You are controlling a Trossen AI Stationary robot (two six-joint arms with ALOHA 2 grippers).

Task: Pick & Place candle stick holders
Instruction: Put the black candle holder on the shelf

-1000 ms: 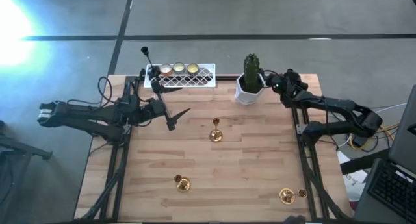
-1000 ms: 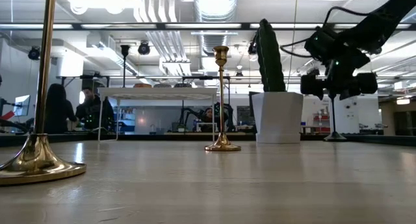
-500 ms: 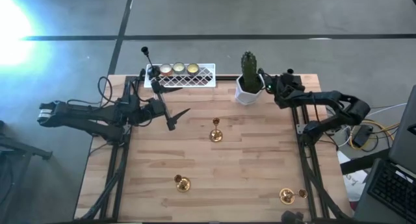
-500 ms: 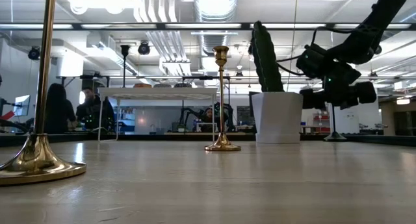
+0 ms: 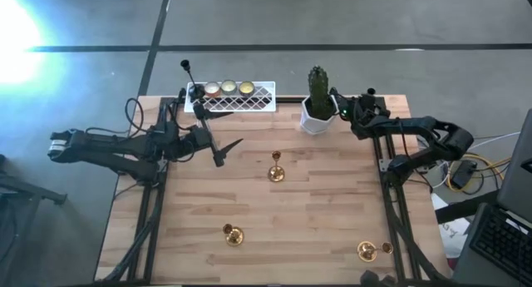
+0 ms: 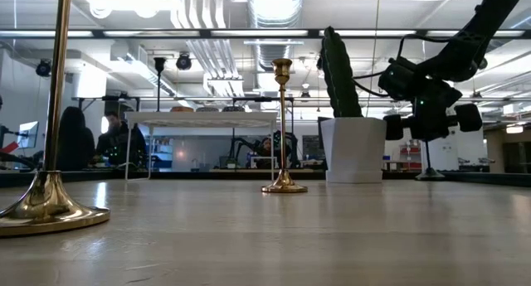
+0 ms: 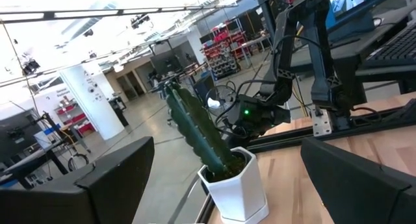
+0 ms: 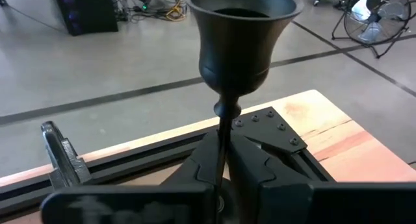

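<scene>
Three gold holders (image 5: 277,172) on table (image 5: 316,229); three cups (image 5: 229,88) in tray (image 5: 258,98); right gripper (image 8: 222,160) clamps one black holder (image 8: 239,39); left gripper (image 5: 223,150) jaws apart.

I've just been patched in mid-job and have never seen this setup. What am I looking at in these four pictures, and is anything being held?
Two dark robot arms work at a wooden table. One picture looks straight down, one looks level across the tabletop, and two come from cameras on the arms' wrists.

On the table stand three gold candle holders, a white pot with a cactus, and a white lattice tray holding three small cups. A black candle holder stands at the tray's left end.

The right hand, beside the cactus pot, is shut on the stem of another black candle holder. The left hand waits open, left of centre.
</scene>
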